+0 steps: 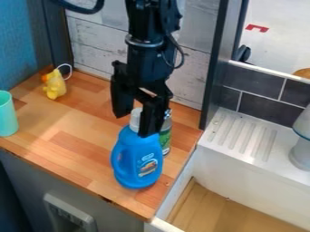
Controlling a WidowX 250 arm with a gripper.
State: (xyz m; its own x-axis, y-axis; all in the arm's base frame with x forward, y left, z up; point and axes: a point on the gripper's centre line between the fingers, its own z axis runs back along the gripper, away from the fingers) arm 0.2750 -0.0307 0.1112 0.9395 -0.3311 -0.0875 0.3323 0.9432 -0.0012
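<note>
The gripper (134, 126) hangs at the centre of the view, its fingers spread apart, over the top of a blue bottle (137, 156). The bottle stands upright near the right front part of the wooden counter. Its white cap (135, 120) shows between the two fingers, partly covered by the right one; whether they touch is hard to tell. Just behind and to the right of the bottle stands a green and silver can (165, 138), partly hidden by the bottle and the gripper.
On the wooden counter (72, 149), a yellow toy duck (55, 86) lies at the back left and a mint-green cup (7, 115) stands at the left edge. To the right are a white sink (251, 176) with a ridged drainboard and a grey-white object (301, 152). A dark post rises behind.
</note>
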